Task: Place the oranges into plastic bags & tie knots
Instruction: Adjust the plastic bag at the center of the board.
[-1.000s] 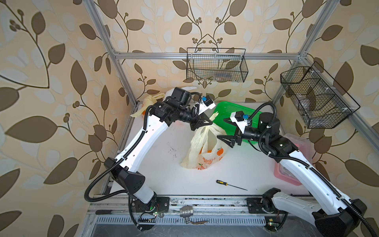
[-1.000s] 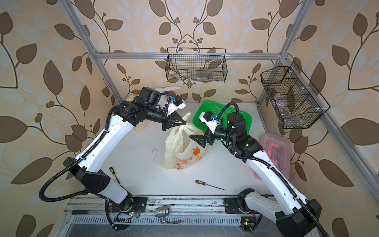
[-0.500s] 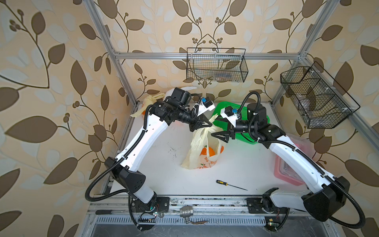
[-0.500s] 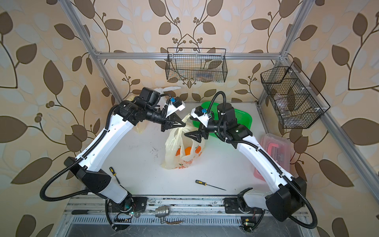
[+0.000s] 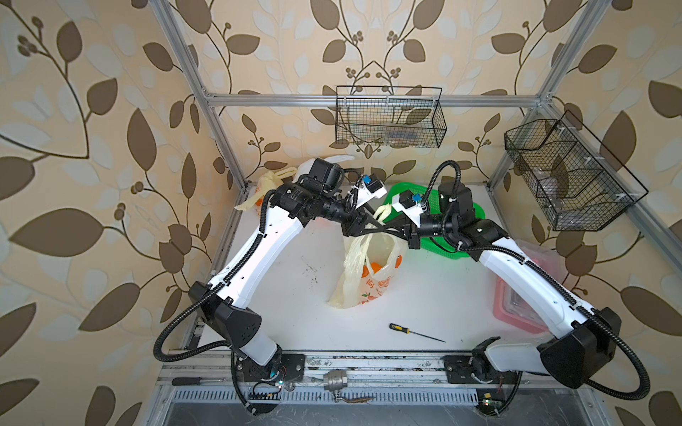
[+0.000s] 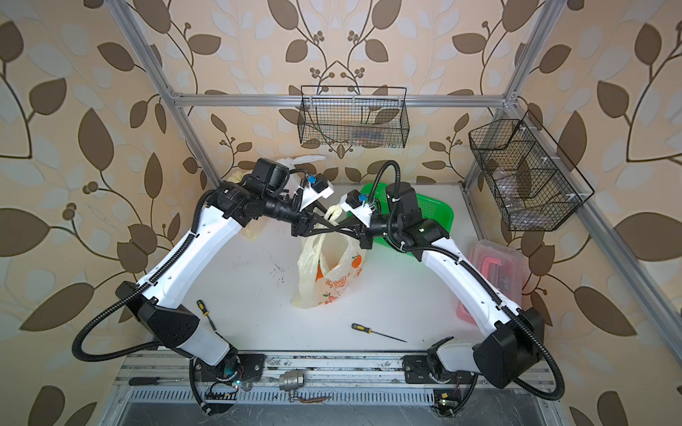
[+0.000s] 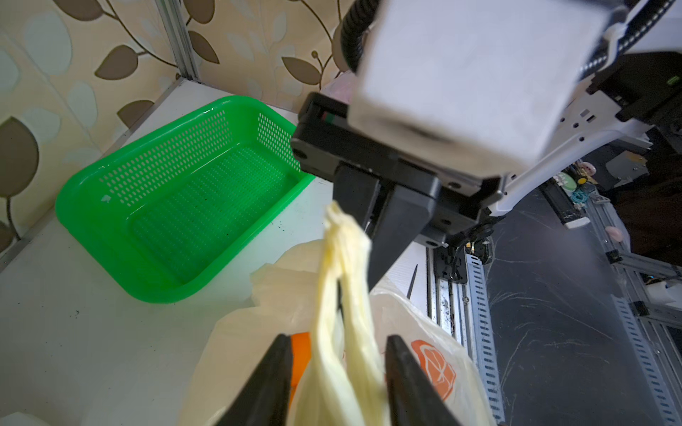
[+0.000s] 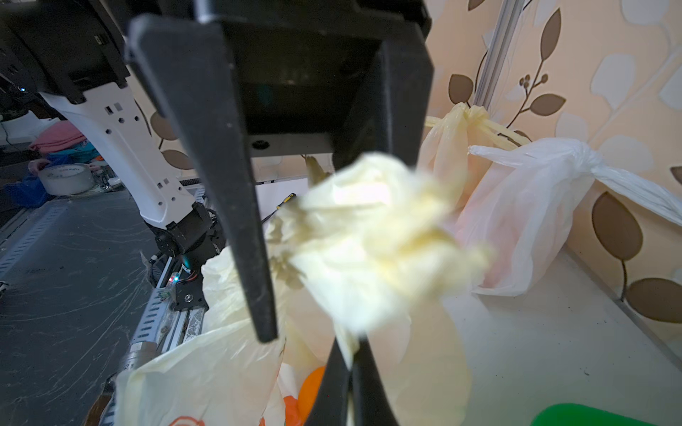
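1. Work surface. The white table (image 5: 295, 295) carries 1 open yellow bag (image 5: 372, 284) near its centre, just beside the green basket (image 7: 85, 236). The bag stands upright with its base on the table and bears orange fruit prints. Its mouth gapes, and the oranges (image 5: 371, 270) show inside, low in the bag.

2. Handles. The handles (image 7: 343, 265) are gathered into 1 twisted yellow bundle that rises above the bag mouth.

3. Right gripper (image 8: 350, 354). The jaws are together and clamped on the handles just below the bundle's tip. In the right wrist view the plastic above the grip is blurred.

4. Left gripper (image 7: 337, 339). The jaws stand apart. The handles pass between the 2 fingers (image 7: 273, 380), lower on the bundle than the right grip. Whether the fingers touch the plastic cannot be told.

5. Arm position. In both top views the 2 grippers meet nose to nose above the bag, and the arms reach in from opposite sides.

6. Back left corner. A tied yellow bag (image 8: 446, 155) and a white bag (image 8: 527, 214) stand side by side against the wall. Each is closed by 1 of the knots (image 8: 581, 155), with loose strap ends sticking out. In the top views the left arm hides most of both.

7. Other items. A screwdriver (image 5: 413, 331) lies near the front edge, well apart from the open bag. A clear box with pink handle (image 6: 494, 265) sits at the right edge, partly behind the right arm.
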Controlling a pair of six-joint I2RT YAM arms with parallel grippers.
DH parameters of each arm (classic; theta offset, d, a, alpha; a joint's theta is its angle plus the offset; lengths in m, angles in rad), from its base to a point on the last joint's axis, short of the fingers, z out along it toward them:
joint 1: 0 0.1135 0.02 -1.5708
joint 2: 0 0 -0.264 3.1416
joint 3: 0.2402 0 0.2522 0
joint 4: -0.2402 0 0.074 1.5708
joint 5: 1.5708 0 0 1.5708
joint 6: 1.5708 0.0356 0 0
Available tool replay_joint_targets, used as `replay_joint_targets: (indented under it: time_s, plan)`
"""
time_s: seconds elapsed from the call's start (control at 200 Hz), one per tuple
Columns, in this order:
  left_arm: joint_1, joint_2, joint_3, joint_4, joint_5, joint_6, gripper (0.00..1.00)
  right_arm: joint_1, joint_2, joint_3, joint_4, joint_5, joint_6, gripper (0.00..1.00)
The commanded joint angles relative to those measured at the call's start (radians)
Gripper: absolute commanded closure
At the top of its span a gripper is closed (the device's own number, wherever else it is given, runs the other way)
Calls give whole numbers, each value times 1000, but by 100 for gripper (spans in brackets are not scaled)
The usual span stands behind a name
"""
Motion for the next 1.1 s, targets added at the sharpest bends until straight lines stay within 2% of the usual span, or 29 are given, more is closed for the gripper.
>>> replay_joint_targets:
  time_s: [0.0, 0.11, 0.145, 0.32, 0.515, 0.7, 1.03, 1.095]
  plan:
    - [10, -66, -30, 70, -18, -38, 34, 6, -37, -53, 89, -23, 63, 100]
    - [11, -83, -55, 81, -42, -45, 27, 6, -45, -71, 125, -22, 100, 100]
    - [11, -89, -64, 84, -51, -48, 18, 6, -46, -75, 137, -24, 111, 100]
    - [14, -148, -119, 119, -98, -78, 1, 6, -33, -80, 200, -42, 174, 100]
    - [14, -276, -217, 208, -201, -148, 1, 11, -27, -79, 219, -11, 204, 100]
    - [14, -383, -308, 216, -283, -183, 1, 14, -28, -77, 212, 30, 213, 100]
    - [14, -513, -405, 220, -402, -250, 1, 13, -43, -92, 196, 100, 222, 100]
    - [14, -521, -414, 236, -427, -268, 5, 14, -43, -95, 201, 107, 228, 100]
